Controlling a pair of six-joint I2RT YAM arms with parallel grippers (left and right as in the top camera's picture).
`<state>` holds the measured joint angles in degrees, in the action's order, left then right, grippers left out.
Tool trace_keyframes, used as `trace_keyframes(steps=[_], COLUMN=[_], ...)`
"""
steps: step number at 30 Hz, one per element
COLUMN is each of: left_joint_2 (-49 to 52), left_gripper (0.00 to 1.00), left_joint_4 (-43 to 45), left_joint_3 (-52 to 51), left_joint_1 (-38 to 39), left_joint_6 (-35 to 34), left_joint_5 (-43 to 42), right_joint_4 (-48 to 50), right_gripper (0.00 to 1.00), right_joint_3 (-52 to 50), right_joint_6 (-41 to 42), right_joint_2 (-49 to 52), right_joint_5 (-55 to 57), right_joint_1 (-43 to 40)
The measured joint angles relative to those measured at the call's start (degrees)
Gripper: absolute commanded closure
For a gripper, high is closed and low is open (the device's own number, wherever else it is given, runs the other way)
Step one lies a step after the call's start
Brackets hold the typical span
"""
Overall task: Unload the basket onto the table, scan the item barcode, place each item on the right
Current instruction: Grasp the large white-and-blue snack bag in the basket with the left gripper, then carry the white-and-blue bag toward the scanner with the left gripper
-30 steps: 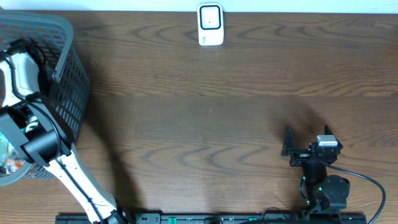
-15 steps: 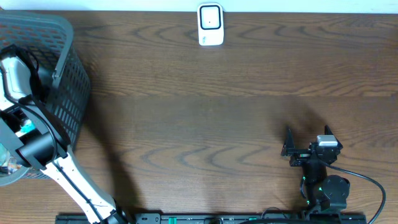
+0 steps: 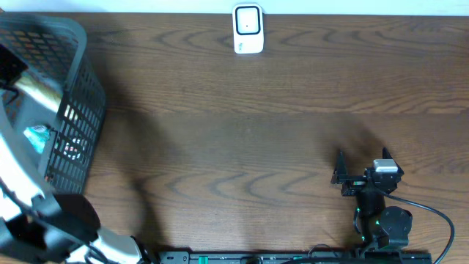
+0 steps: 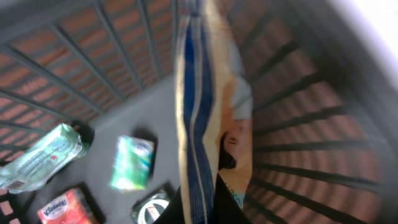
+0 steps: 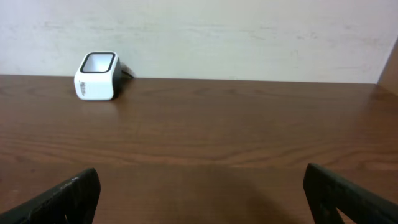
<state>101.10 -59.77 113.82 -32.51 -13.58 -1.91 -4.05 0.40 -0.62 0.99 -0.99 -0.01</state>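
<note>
The left fingers (image 4: 176, 214) are clamped on the bottom edge of a packet (image 4: 200, 93), a flat pouch striped blue and beige. It is inside the basket (image 3: 82, 103) at the far left of the bench (image 3: 256, 139), up off the basket floor with the wall just beside it. Its long axis runs straight out from the fingers, and the wrist view sees it nearly edge-on. No barcode shows on either face from here, so I cannot tell which side carries it. From overhead the packet (image 3: 35, 89) shows as a pale strip near the basket's right side.

The scanner (image 3: 248, 29) stands at the far edge of the bench, near the middle and well apart from the basket, to the packet's right. Its window faces toward the near side, as the right wrist view of the scanner (image 5: 96, 76) suggests.

The right fingers (image 5: 68, 198) are spread wide with nothing between them, low at the near right, also well apart from the scanner.

My judgement: the left arm has the item, and the coming move is to let it go again at the basket.
</note>
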Motion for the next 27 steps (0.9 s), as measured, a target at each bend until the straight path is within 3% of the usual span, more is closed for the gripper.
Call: trace_keyframes(steps=[17, 27], left_joint_2=[-17.6, -24.7], left_gripper=[0.92, 0.93], left_joint_4=[6.4, 9.9], left_joint_3=[0.0, 0.0], left_joint_1=[0.0, 5.2], left_joint_6=[-6.3, -11.1], left_joint_5=[-6.8, -21.6], right_joint_4=[0.0, 0.0], right_gripper=[0.01, 0.01], right_joint_3=[0.0, 0.0], right_joint_6=[0.0, 0.0], right_joint_2=[0.0, 0.0], right_joint_5=[0.0, 0.0], right_joint_1=[0.0, 0.0])
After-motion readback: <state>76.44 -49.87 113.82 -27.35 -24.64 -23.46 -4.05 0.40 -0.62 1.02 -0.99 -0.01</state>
